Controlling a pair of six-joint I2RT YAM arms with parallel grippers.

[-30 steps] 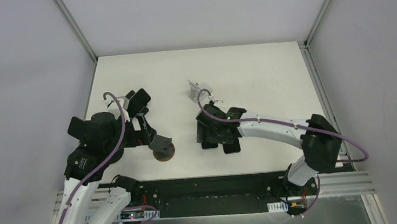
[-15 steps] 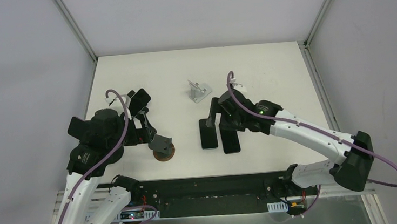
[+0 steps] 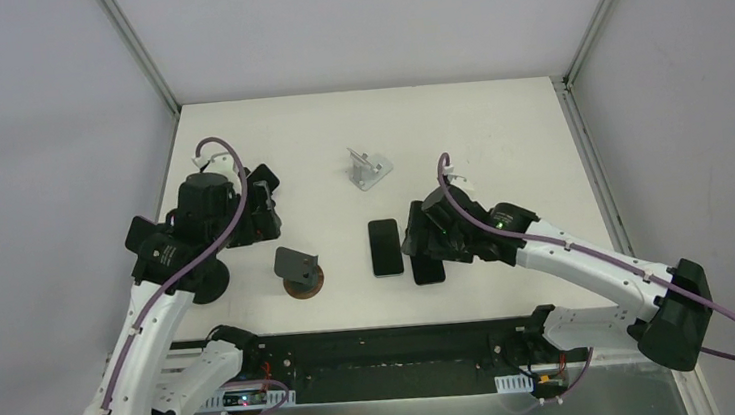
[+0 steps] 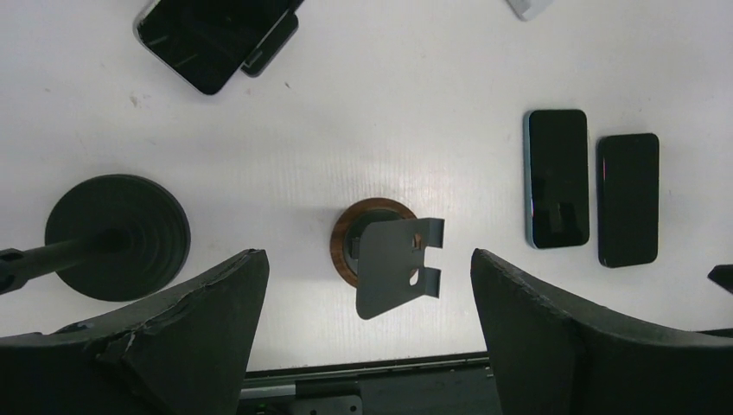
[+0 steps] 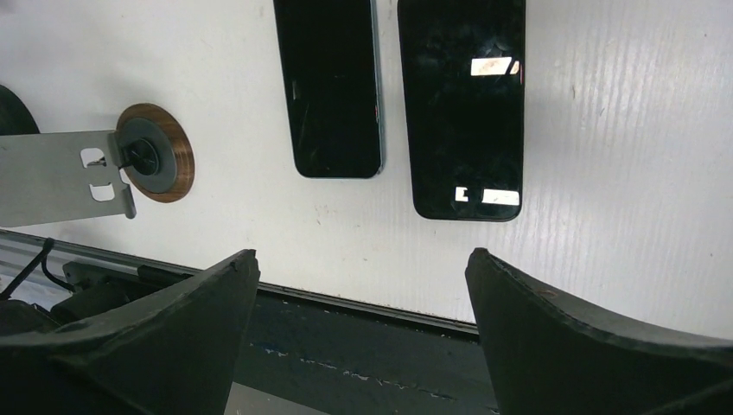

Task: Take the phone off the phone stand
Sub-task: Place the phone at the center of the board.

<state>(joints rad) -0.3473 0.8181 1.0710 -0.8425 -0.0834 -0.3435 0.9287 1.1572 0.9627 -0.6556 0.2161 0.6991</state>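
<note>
A black phone (image 3: 267, 177) sits in the clamp of a black stand with a round base (image 3: 205, 282) at the left; in the left wrist view the phone (image 4: 207, 35) is at the top left and the base (image 4: 117, 238) at the left. My left gripper (image 3: 249, 216) is open and empty beside that phone; in its own view (image 4: 367, 257) it hangs over the grey stand. My right gripper (image 3: 421, 241) is open and empty over two phones lying flat, as its own view (image 5: 361, 255) shows.
A grey plate stand on a wooden disc (image 3: 299, 269) stands at the near middle. A blue-edged phone (image 3: 384, 247) and a black phone (image 3: 428, 269) lie flat side by side. A small silver stand (image 3: 368, 167) is farther back. The table's front edge (image 5: 363, 298) is close.
My left gripper has pulled back from the grey stand towards the far left. My right gripper rose off the two flat phones, swung right, then came back nearer them.
</note>
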